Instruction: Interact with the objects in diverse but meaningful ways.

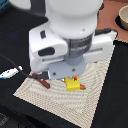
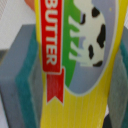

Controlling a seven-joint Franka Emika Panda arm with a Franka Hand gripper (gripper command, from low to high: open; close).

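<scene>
A yellow box [image 2: 87, 75] fills the wrist view, so close that its label reads plainly: a red ribbon with the word BUTTER, a green field and a black-and-white cow. Grey finger pads [image 2: 17, 80] edged in teal lie along one long side of it, and a second grey pad shows at the opposite edge of the picture, so the gripper [image 1: 70, 77] pinches the box between its fingers.

In the exterior view a woven beige placemat [image 1: 92, 100] with a square spiral pattern lies on a dark table [image 1: 15, 105]. Beyond the mat, toward the exterior view's right, the surface turns reddish brown, and a pale bowl [image 1: 123, 20] stands there at the picture's edge; what it holds cannot be seen. A white and blue object [image 1: 9, 73] rests on the dark table at the exterior view's left.

The white arm [image 1: 70, 30] reaches down over the mat, its bulky wrist covering much of it. The box is held in the gripper, lifted well above the mat, near the mat's middle. A dark brown sausage [image 1: 42, 82] shows just beside it toward the exterior view's left
</scene>
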